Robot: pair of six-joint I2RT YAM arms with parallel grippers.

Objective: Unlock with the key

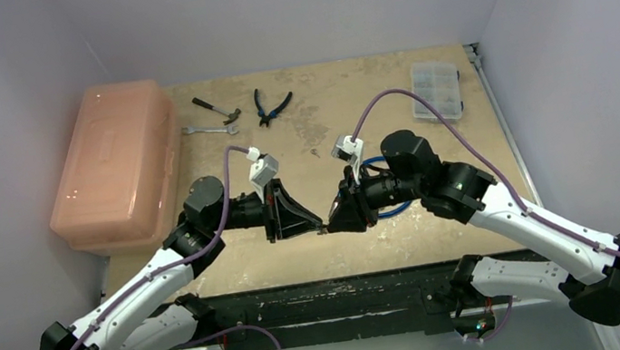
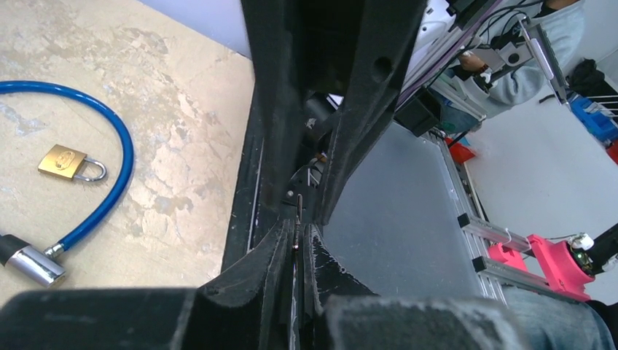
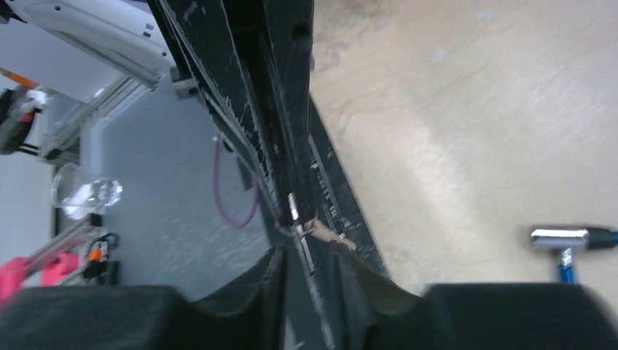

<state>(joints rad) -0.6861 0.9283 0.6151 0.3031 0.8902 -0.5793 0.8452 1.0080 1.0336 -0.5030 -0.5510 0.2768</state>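
Observation:
My two grippers meet tip to tip above the table's front half. My left gripper (image 1: pixel 315 225) (image 2: pixel 299 230) is shut on the key (image 2: pixel 299 208), a thin silvery strip sticking out past its fingertips. In the right wrist view the key (image 3: pixel 294 209) reaches into the gap between the fingers of my right gripper (image 1: pixel 332 224) (image 3: pixel 309 251), whose jaws stand apart on either side of it. The small brass padlock (image 2: pixel 65 162) lies on the table inside the loop of a blue cable lock (image 2: pixel 116 157). In the top view the padlock is hidden under the right arm.
An orange toolbox (image 1: pixel 117 161) stands at the left. A hammer (image 1: pixel 216 107), a wrench (image 1: pixel 210 129) and pliers (image 1: pixel 272 105) lie at the back. A clear organizer box (image 1: pixel 436 88) sits at the back right. The cable's metal end (image 3: pixel 560 238) lies beneath the right gripper.

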